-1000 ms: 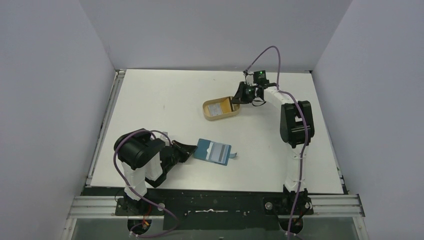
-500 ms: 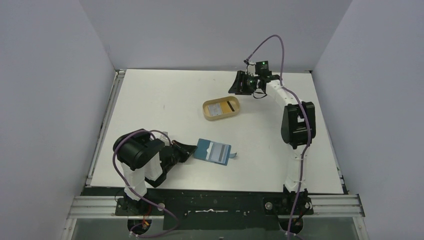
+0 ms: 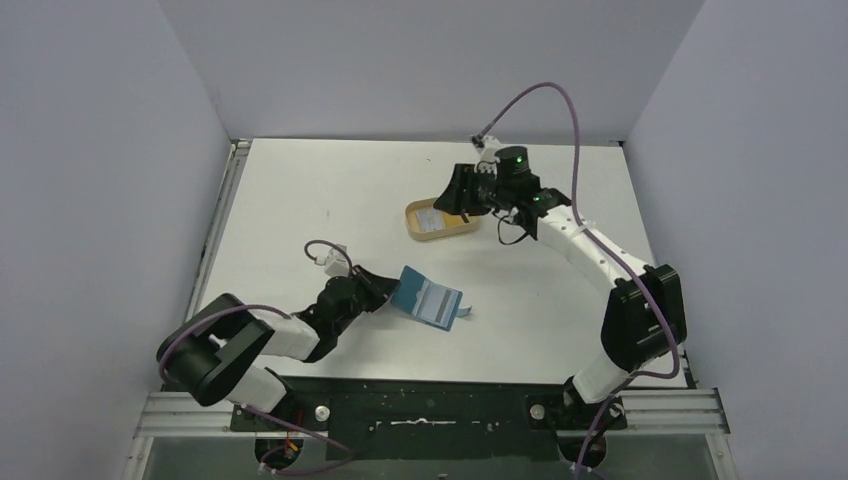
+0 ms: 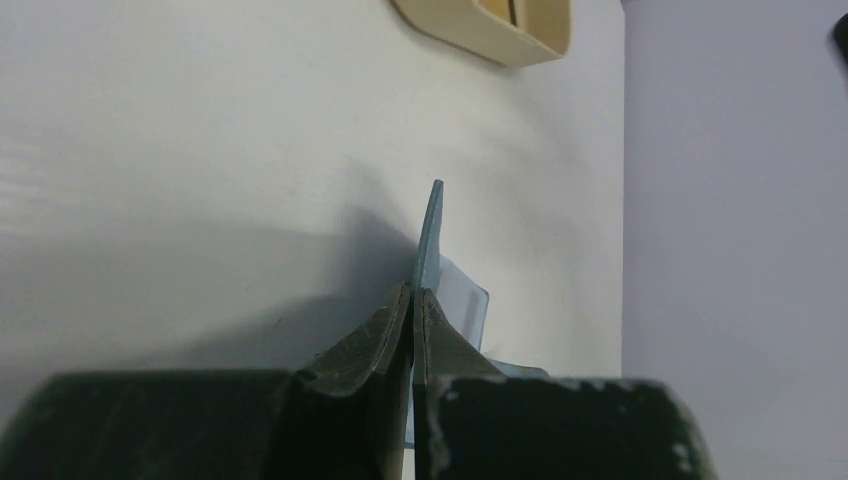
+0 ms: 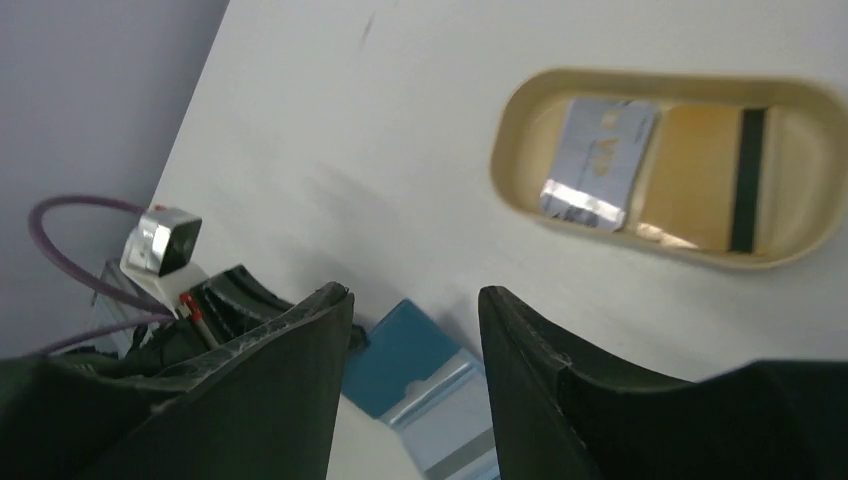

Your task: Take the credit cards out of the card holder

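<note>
The teal-blue card holder (image 3: 432,302) lies open on the white table, pale slots up. My left gripper (image 3: 388,292) is shut on its left flap, which stands edge-on between the fingers in the left wrist view (image 4: 431,235). The whitish card (image 5: 598,160) and the gold-tan card with a dark stripe (image 5: 708,176) lie in the tan oval tray (image 5: 520,110). My right gripper (image 3: 450,192) is open and empty, held above the tray's near side. The right wrist view looks down past its fingers onto the card holder (image 5: 418,368).
The tan oval tray (image 3: 418,234) sits mid-table behind the card holder, and its end shows in the left wrist view (image 4: 470,30). A snap tab (image 3: 466,311) sticks out at the holder's right. The left arm's wrist and cable (image 5: 165,250) lie beside the holder.
The left arm has lifted its gripper a little and its base link swung left, still gripping the holder's flap. The right arm has swung from behind the tray to over it, toward the holder.
</note>
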Controlling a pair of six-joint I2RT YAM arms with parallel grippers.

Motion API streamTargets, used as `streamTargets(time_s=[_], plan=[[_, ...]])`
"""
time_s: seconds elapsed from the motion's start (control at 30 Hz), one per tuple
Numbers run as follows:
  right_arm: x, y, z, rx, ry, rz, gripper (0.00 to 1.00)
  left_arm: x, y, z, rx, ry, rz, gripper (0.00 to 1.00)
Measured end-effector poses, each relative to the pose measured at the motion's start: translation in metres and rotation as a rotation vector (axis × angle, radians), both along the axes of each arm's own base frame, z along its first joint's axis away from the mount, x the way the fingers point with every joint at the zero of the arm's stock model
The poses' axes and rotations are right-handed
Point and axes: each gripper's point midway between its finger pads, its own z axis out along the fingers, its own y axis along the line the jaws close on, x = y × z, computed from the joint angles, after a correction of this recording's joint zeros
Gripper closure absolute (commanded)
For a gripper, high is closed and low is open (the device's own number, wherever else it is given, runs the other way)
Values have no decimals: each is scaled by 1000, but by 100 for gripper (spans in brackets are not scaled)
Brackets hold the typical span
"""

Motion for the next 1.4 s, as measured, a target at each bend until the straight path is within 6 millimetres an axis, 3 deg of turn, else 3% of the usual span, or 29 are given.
streamTargets(time_s=[0.1,0.17,0.27,0.43,0.6,0.8,1.03,1.4], plan=[[-46,28,-27,-9,67,51,36,4,-2,20,46,-43,-2,100],[-81,38,-58,-29,147,71,31,5,2,24,76,-55,9,100],[-122,38,-103,-78,269,63,31,2,11,12,137,-24,20,100],[-161,28,-147,-96,395,-4,31,-3,18,-4,184,19,29,100],[-173,15,-170,-111,455,-89,30,-6,22,-9,206,37,30,100],[-164,28,-163,-64,421,-110,30,-12,26,-11,227,40,29,100],[-176,46,-178,-74,440,-79,30,-20,33,-17,258,49,32,100],[-179,48,-178,-79,433,-72,30,-24,38,-21,277,61,42,100]])
